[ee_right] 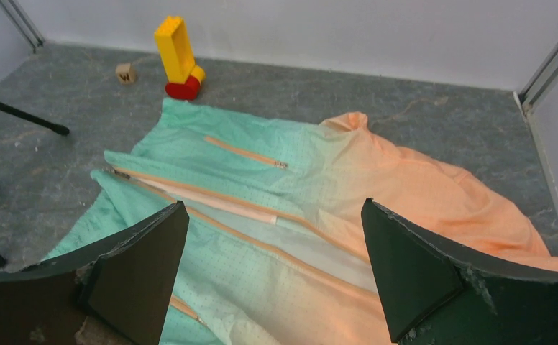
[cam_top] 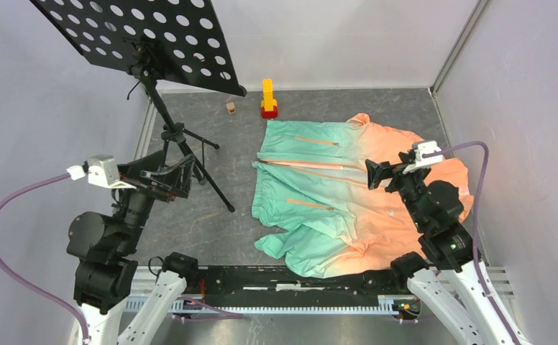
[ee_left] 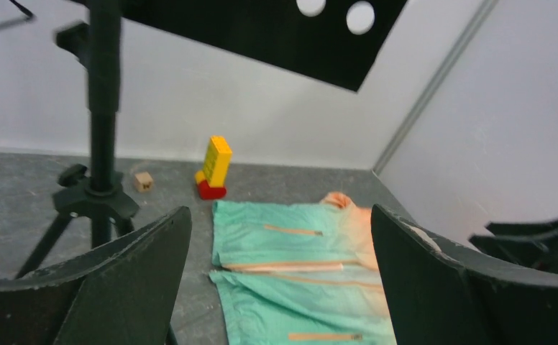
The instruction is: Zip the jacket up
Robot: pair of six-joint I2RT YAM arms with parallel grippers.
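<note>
The jacket (cam_top: 334, 194) lies flat on the grey table, mint green on the left and peach-orange on the right. Its orange front zipper (cam_top: 312, 167) runs left to right and stands open. It also shows in the left wrist view (ee_left: 298, 273) and the right wrist view (ee_right: 319, 208). My left gripper (cam_top: 183, 176) is open and empty, well left of the jacket beside the stand. My right gripper (cam_top: 377, 174) is open and empty, held above the jacket's orange part. In the right wrist view the open zipper (ee_right: 262, 230) lies between my fingers (ee_right: 405, 266).
A black music stand (cam_top: 168, 122) with a perforated tray stands at the left, its tripod legs reaching toward the jacket. A yellow and red block tower (cam_top: 268, 99) and a small wooden cube (cam_top: 230, 107) sit at the back. White walls enclose the table.
</note>
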